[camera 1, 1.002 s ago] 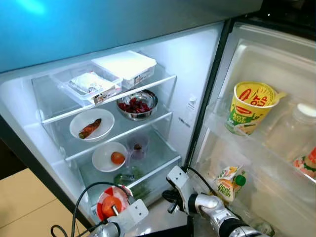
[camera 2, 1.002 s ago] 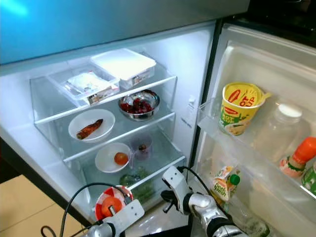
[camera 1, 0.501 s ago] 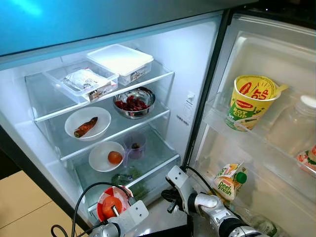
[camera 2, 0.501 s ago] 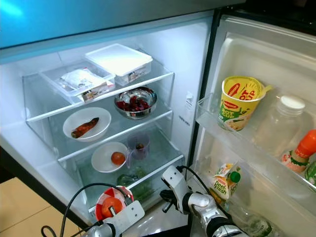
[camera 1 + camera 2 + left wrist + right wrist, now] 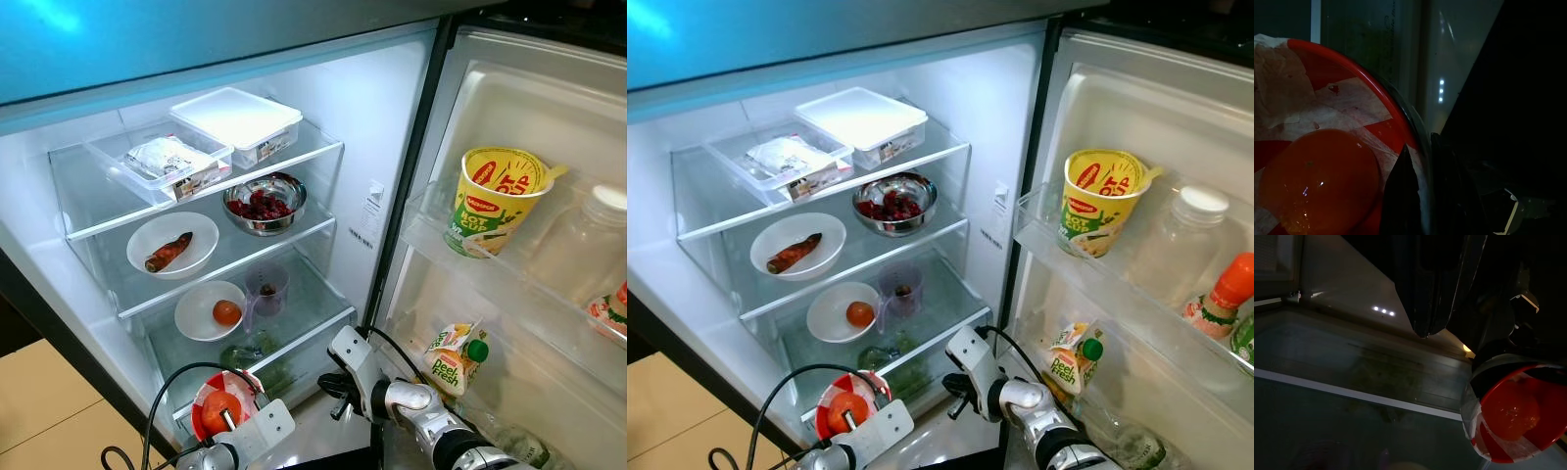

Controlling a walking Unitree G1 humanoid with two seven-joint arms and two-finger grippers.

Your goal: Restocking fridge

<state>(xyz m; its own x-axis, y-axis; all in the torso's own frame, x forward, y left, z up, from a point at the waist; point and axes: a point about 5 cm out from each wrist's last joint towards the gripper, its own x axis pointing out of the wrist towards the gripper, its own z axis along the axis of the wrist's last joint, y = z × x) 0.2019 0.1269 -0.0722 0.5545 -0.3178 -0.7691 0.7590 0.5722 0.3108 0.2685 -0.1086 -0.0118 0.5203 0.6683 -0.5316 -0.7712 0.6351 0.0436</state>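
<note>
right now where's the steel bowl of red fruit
The steel bowl sits on the fridge's middle shelf, at the right end, beside the white plate and below the lidded white container.

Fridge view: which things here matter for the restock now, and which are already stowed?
In play:
left gripper, shut on red bowl holding a tomato
fridge, door open

Already stowed:
steel bowl
noodle cup
carrot plate

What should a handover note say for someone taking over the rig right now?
Left gripper: shut on the rim of the red bowl with a tomato, held low before the open fridge.
Right gripper: idle near the fridge's bottom edge; fingers unclear.
Done: shelves already hold containers, a steel bowl and two white bowls.
Left: set the red bowl on a shelf.
</note>
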